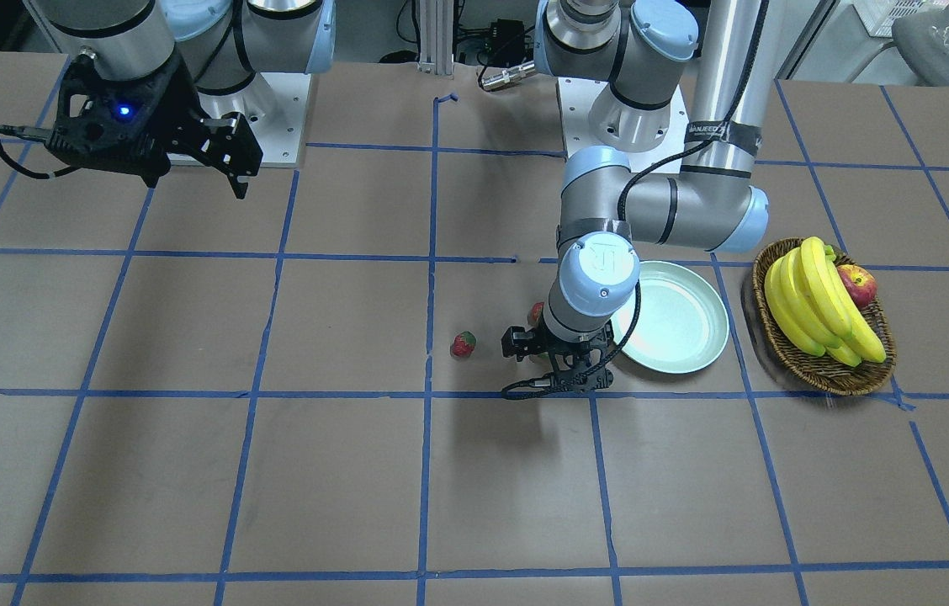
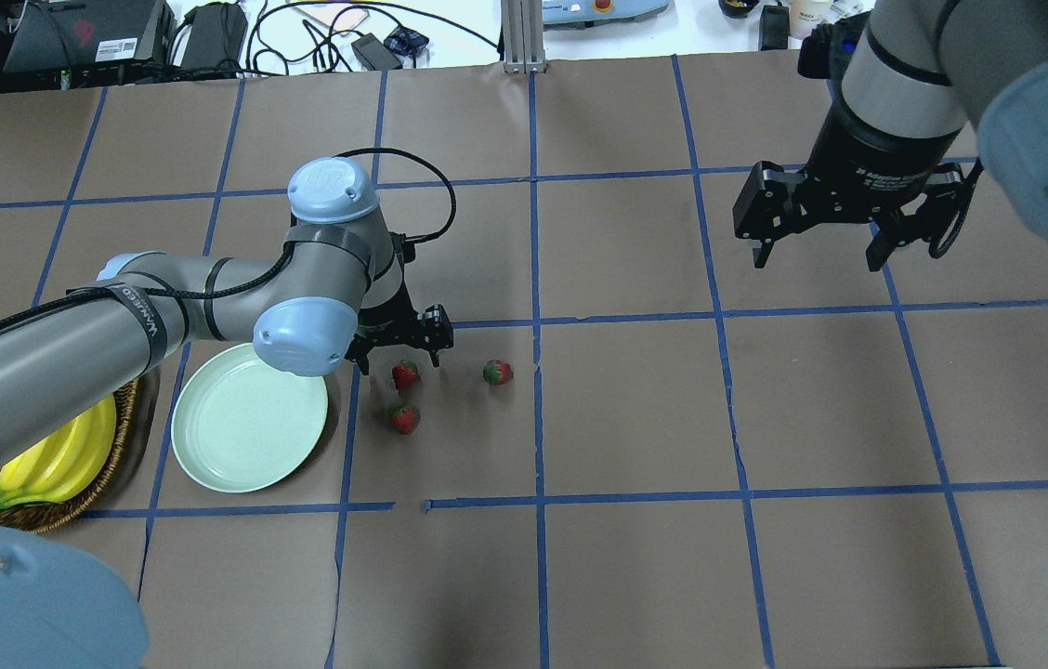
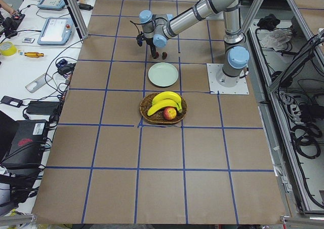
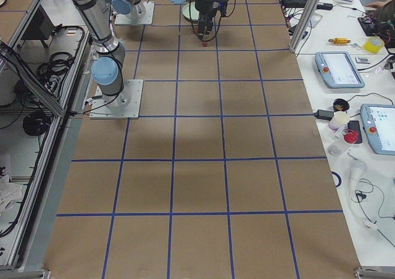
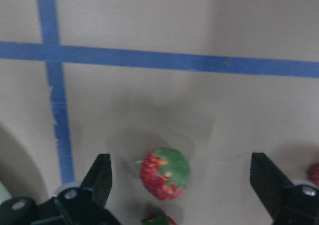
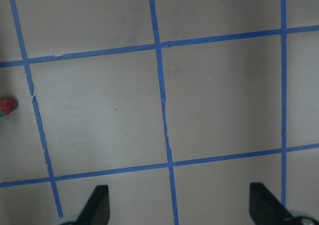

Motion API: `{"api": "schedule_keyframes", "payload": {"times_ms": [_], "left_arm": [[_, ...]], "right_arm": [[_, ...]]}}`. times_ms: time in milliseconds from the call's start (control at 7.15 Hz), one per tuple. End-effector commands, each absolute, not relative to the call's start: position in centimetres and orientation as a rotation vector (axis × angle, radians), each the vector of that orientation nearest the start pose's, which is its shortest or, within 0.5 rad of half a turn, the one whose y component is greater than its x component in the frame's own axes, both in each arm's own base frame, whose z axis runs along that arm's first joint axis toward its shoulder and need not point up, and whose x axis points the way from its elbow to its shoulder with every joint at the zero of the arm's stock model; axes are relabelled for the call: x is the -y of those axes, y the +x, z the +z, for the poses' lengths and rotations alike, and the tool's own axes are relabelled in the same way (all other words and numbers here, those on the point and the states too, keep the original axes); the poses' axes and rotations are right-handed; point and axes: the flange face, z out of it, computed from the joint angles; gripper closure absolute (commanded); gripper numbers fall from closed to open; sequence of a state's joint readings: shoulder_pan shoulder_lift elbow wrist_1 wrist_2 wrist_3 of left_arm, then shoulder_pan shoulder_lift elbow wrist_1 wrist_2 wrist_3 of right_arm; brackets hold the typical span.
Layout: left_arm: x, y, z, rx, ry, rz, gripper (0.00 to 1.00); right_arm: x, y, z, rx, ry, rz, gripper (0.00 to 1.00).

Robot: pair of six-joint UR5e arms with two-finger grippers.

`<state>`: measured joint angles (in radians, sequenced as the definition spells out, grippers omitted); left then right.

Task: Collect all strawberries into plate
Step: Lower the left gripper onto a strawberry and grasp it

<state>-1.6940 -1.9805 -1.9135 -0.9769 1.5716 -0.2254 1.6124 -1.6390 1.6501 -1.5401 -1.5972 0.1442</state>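
Left wrist view cuts off 2 of 3 strawberries (image 2: pixel 405 374). The third strawberry (image 5: pixel 165 173) lies on the tabletop (image 2: pixel 635 418) below the left end effector (image 2: pixel 399 358), fingers spread, near the plate (image 2: pixel 250 427). The right end effector (image 2: pixel 814 260), also spread, hangs well apart.

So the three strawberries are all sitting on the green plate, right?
Not quite. The three strawberries are all sitting on the table, beside the green plate, not on it. The overhead exterior view shows this.

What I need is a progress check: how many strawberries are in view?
3 strawberries, all on the table, none in the plate: one between the open left fingers, one just nearer the robot, one toward the table's middle. None seems hidden.
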Motion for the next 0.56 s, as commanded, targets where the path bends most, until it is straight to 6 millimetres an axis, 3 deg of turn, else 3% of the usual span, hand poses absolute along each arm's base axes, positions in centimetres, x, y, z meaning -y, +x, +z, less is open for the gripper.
{"api": "schedule_keyframes", "payload": {"times_ms": [0, 280, 420], "left_arm": [[51.7, -19.8, 16.6, -3.084, -0.183, 0.254, 0.05], [51.6, -20.2, 16.4, -3.119, -0.191, 0.282, 0.03], [51.5, -20.6, 16.4, -3.136, -0.175, 0.291, 0.09]], "right_arm": [[44.8, 16.7, 47.7, -3.164, 0.138, 0.049, 0.00], [45.6, 16.2, 47.3, -3.165, 0.162, 0.058, 0.00], [45.9, 16.1, 47.7, -3.180, 0.166, 0.010, 0.00]]}}
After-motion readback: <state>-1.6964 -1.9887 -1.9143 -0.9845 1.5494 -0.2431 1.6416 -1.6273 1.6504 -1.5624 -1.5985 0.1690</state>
